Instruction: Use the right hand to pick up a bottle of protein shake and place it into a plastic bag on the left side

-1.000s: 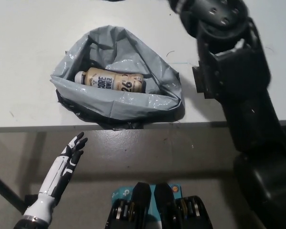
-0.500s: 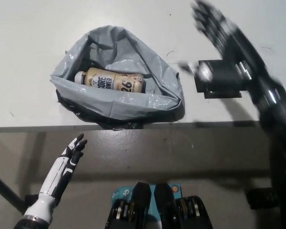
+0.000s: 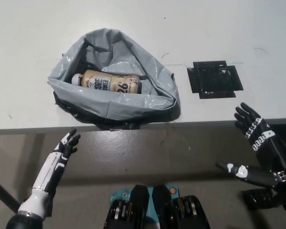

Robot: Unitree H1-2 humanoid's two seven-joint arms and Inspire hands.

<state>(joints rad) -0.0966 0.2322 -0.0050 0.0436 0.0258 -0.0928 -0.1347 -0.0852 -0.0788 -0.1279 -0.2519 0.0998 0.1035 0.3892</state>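
Observation:
A beige protein shake bottle (image 3: 106, 81) lies on its side inside the grey plastic bag (image 3: 119, 102), which sits open on the white table (image 3: 28, 38) near its front edge. My black right hand (image 3: 254, 132) hangs open below the table's front edge at the lower right, well clear of the bag, holding nothing. My white left hand (image 3: 67, 143) rests open at the lower left, below the table edge and under the bag's left side.
A black square marker (image 3: 214, 79) lies on the table to the right of the bag. The table's front edge (image 3: 200, 124) runs across the picture's middle, with grey floor below it.
My right arm has dropped from above the table at the upper right down to below the front edge. The black square is now uncovered. The picture has shifted slightly.

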